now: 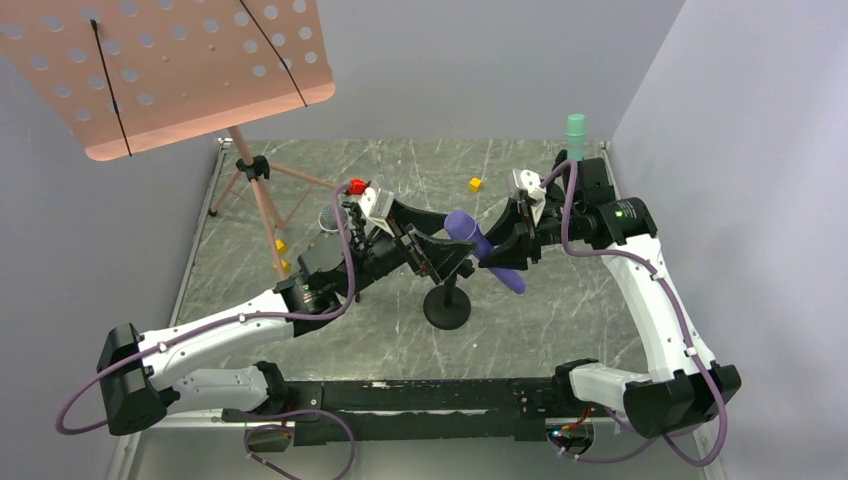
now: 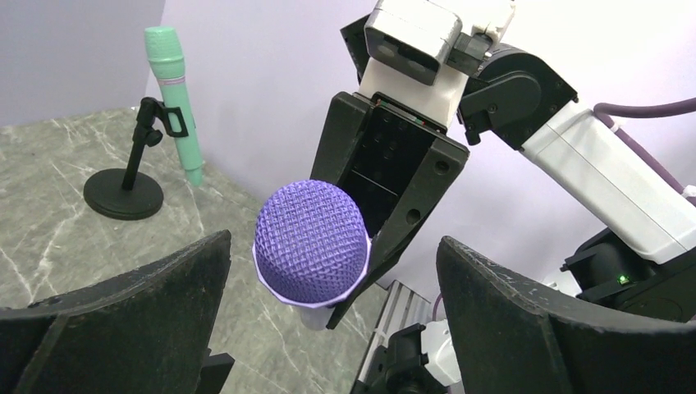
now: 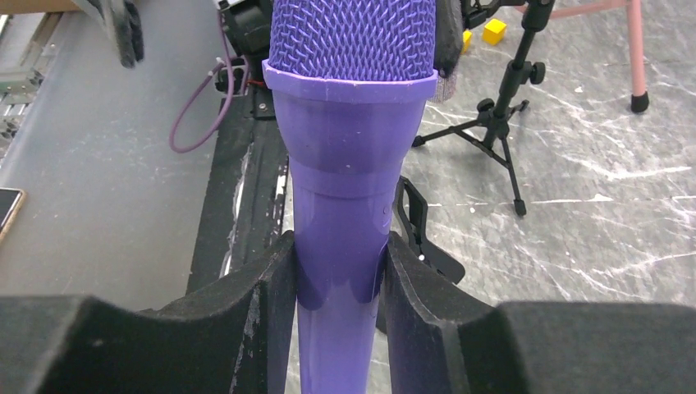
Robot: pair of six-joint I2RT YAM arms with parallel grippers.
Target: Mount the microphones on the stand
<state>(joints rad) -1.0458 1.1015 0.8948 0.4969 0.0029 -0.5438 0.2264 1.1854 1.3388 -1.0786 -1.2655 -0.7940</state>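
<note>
Microphone (image 1: 485,250) near centre stand (image 1: 447,306), rightward; second microphone (image 1: 576,128) on corner stand (image 2: 123,194), far right.

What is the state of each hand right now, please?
Left hand: open, holding nothing.
Right hand: closed on the purple microphone.

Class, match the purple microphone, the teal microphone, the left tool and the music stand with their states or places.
Column one:
1 purple microphone
2 teal microphone
3 left tool
4 music stand

Column two:
A open, gripping nothing
B clipped in a round-base stand
C pink, at far left
D gripped by the right tool

Pairs: 1-D, 2-B, 3-A, 4-C
</note>
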